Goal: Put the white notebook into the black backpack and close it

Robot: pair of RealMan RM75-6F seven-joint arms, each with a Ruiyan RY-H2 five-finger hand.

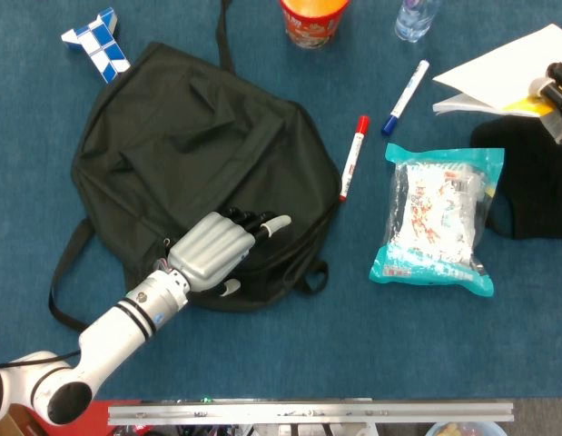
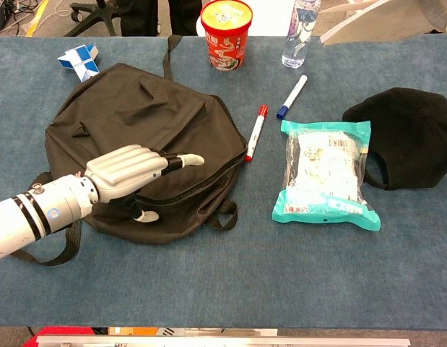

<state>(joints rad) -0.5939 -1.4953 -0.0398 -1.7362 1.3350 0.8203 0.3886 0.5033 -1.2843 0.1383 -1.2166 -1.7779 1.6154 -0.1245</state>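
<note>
1. The backpack lies flat on the blue bench, left of centre, its straps trailing at the near left.
2. The left hand rests on the backpack's near part, along its zip line; the fingers lie nearly straight and close together, pointing right, and hold nothing.
3. The right hand shows only at the right edge of the head view; its dark fingers are clamped on the notebook, held above the bench, well apart from the backpack.
4. In the chest view the notebook juts in at the top right, tilted.
5. A red marker lies just right of the backpack, a blue marker beyond it.
6. A snack bag lies right of centre, beside a black cap.
</note>
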